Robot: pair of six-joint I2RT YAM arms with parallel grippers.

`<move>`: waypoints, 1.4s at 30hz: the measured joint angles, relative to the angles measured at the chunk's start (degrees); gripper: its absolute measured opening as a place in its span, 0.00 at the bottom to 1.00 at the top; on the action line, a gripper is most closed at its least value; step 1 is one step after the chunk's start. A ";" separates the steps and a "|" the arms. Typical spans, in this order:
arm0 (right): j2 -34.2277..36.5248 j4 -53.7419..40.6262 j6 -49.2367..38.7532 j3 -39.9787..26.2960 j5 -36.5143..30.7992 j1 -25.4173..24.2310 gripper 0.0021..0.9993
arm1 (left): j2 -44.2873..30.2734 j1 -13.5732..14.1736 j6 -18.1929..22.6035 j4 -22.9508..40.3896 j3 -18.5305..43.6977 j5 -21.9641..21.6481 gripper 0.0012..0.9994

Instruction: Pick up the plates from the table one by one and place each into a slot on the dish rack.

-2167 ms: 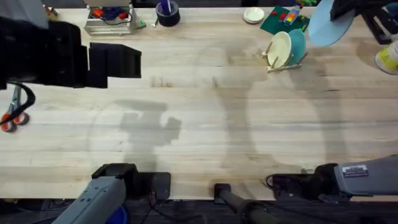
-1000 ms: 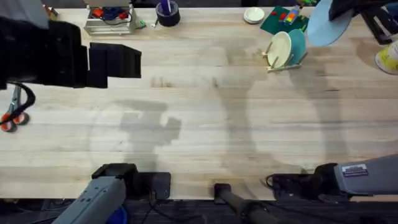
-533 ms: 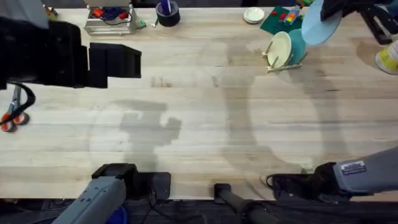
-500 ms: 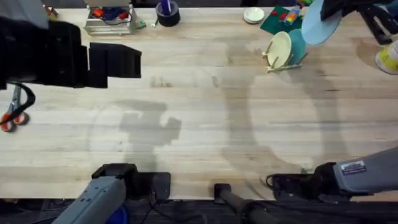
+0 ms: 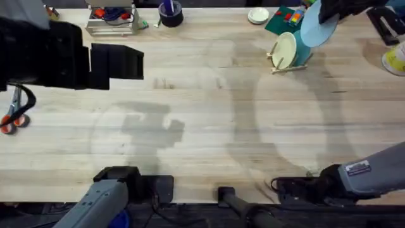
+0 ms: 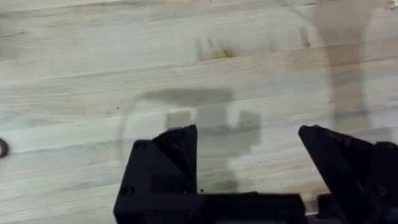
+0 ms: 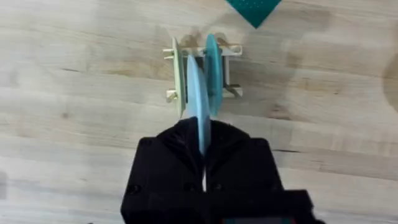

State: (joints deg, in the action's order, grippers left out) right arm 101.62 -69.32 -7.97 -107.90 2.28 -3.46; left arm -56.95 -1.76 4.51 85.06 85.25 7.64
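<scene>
Edge-on, R wrist: blue plate (image 7: 198, 102) pinched above rack (image 7: 202, 71); overhead: tilted disc.

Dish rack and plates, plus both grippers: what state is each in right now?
Dish rack: standing on the table, two plates in it.
Cream-yellow plate: upright in a slot.
Teal plate: upright in a slot.
Pale blue plate: held on edge above the rack.
Right gripper: shut on the pale blue plate.
Left gripper: open, holding nothing.

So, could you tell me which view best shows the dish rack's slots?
The right wrist view: the dish rack is seen from above, the pale-blue plate between the two racked plates. Overhead, the plates partly hide the rack. The left wrist view faces bare table.
</scene>
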 joint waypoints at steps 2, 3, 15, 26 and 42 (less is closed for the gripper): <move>0.40 0.04 -0.10 0.00 0.53 -0.10 0.03 | 0.00 0.00 0.00 0.00 0.00 0.00 1.00; 0.52 0.09 -0.17 0.00 0.63 -0.11 0.03 | 0.00 0.00 0.00 0.00 0.00 0.00 1.00; 0.57 1.44 -0.20 0.01 0.53 -0.20 0.03 | 0.00 0.00 0.00 -0.02 0.00 0.00 0.99; 2.06 1.60 -0.22 0.00 0.53 -0.20 0.03 | 0.00 0.00 0.00 0.00 0.00 0.00 1.00; 6.12 1.62 -0.22 0.00 0.53 -0.07 0.03 | 0.00 0.00 0.00 -0.01 0.00 0.00 1.00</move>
State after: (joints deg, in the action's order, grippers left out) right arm 107.74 -67.70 -8.19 -107.90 2.81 -3.54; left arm -56.95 -1.76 4.51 85.05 85.25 7.64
